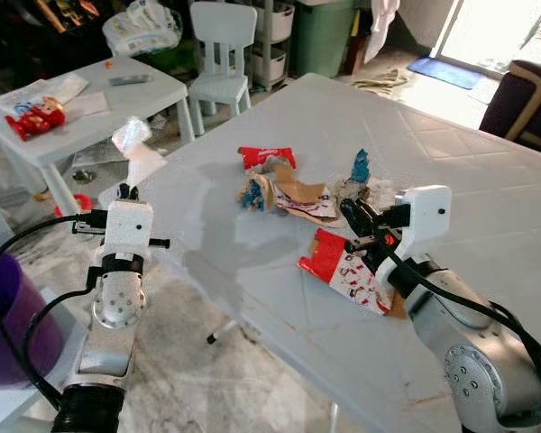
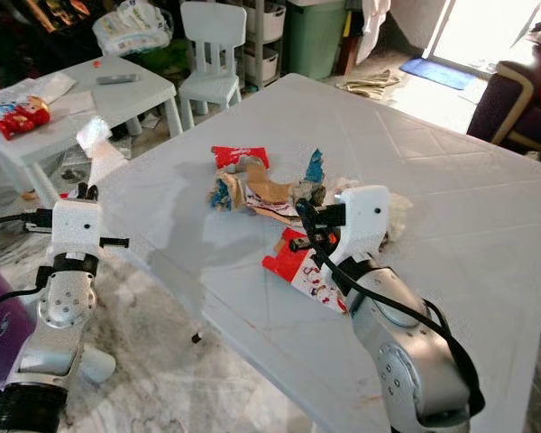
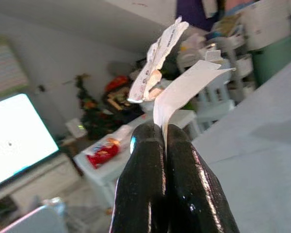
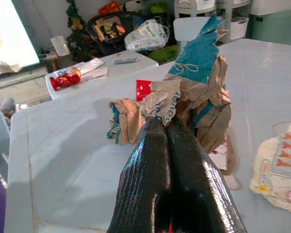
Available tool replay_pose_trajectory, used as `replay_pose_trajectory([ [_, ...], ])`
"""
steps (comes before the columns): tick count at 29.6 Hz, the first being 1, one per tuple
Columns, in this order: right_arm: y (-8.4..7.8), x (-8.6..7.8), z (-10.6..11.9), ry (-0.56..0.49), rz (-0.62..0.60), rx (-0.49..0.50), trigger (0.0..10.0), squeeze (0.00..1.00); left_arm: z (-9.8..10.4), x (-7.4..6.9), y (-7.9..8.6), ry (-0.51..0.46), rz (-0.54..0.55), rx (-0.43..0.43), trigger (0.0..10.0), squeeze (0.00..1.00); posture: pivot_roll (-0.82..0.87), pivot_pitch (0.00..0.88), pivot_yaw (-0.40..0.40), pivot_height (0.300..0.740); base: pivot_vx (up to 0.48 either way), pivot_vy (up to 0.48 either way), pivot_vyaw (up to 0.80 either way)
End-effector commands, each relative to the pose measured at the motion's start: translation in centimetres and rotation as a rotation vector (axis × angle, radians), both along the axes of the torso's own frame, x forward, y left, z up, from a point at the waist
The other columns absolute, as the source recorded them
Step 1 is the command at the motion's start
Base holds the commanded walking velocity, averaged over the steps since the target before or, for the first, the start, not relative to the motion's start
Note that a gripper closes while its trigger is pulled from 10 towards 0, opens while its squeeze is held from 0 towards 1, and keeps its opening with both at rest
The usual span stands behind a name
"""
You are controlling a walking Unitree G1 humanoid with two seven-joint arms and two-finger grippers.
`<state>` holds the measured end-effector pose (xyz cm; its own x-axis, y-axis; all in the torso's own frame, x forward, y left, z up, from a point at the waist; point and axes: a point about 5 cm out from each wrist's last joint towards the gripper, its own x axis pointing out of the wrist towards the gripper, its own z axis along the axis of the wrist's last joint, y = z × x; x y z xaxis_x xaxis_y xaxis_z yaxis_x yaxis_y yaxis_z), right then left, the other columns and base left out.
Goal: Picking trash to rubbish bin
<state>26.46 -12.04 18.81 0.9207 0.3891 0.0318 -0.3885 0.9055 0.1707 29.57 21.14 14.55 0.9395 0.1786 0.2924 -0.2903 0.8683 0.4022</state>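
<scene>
Beside the near-left corner of the large white table (image 1: pixel 487 180), the left gripper (image 1: pixel 132 185) is being held up off the table edge, and a white paper strip (image 1: pixel 137 149) is being pinched in it; the left wrist view is showing what the head views leave unclear, namely the two black fingers (image 3: pixel 145 184) pressed flat together on the strip (image 3: pixel 184 90) with a printed receipt-like scrap (image 3: pixel 157 51) rising just behind it. Over the table top, the right gripper (image 1: pixel 361 219) is being held raised at the near side of the trash pile, above a red and white wrapper (image 1: pixel 343 266) lying flat by the table's front edge. From the right wrist view, the fingers (image 4: pixel 155 165) are seen closed on crumpled brown paper (image 4: pixel 184 102) with a teal printed patch, which is being held upright in front of the camera; a grip that is hidden in the head views by the wrist housing. Further pieces are lying in the pile: a red packet (image 1: pixel 266 157), a brown and blue scrap (image 1: pixel 255 192) and a pale crumpled wrapper (image 4: pixel 279 165) touching nothing held. At the far left, part of a purple bin (image 1: pixel 9 316) is being shown beside the left arm, well apart from the pile. Behind, a small white table (image 1: pixel 117 95) with a red toy (image 1: pixel 38 115) and a small white chair (image 1: pixel 222 54) are standing.
</scene>
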Motion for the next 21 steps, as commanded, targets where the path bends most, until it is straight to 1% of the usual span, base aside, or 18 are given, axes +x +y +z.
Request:
replay_pose_trajectory([
  [1,0.2,0.4,0.1,-0.021,-0.022,0.006,0.0,0.00,0.8,-0.9,0.2,-0.022,0.018,0.018,0.0,0.00,0.06,0.030,-0.016,0.740,0.000,0.000,0.56],
  [3,0.3,0.6,-0.1,-0.030,-0.027,0.007,0.0,0.00,0.8,-1.5,0.0,-0.015,0.019,0.009,0.0,0.00,0.07,0.029,-0.015,0.740,0.000,0.000,0.80],
  [4,0.4,0.7,-0.1,-0.032,-0.030,0.009,0.0,0.00,0.7,-1.6,-0.1,-0.005,0.013,0.004,0.0,0.00,0.08,0.026,-0.012,0.740,0.000,0.000,0.80],
  [8,0.8,0.9,-0.4,-0.036,-0.029,0.016,0.0,0.00,0.7,-1.6,-0.5,0.013,0.003,-0.006,0.0,0.00,0.09,0.021,-0.005,0.740,0.000,0.000,0.80],
  [9,0.9,1.1,-0.4,-0.040,-0.028,0.020,0.0,0.00,0.7,-1.4,-0.8,0.031,-0.001,-0.025,0.0,0.00,0.09,0.018,0.001,0.740,0.000,0.000,0.80],
  [12,1.0,1.2,-0.6,-0.046,-0.032,0.025,0.0,0.00,0.7,-1.3,-1.1,0.049,-0.006,-0.034,0.0,0.00,0.09,0.011,0.014,0.740,0.000,0.000,0.80],
  [19,1.1,1.4,-1.0,-0.051,-0.050,0.037,0.0,0.00,0.8,-1.4,-1.4,0.074,-0.022,-0.046,0.0,0.00,0.10,0.010,0.033,0.740,0.000,0.000,0.80],
  [21,1.3,1.4,-1.1,-0.051,-0.051,0.042,0.0,0.00,1.2,-1.3,-1.3,0.054,-0.027,-0.086,0.0,0.00,0.11,0.014,0.038,0.740,0.000,0.000,0.80],
])
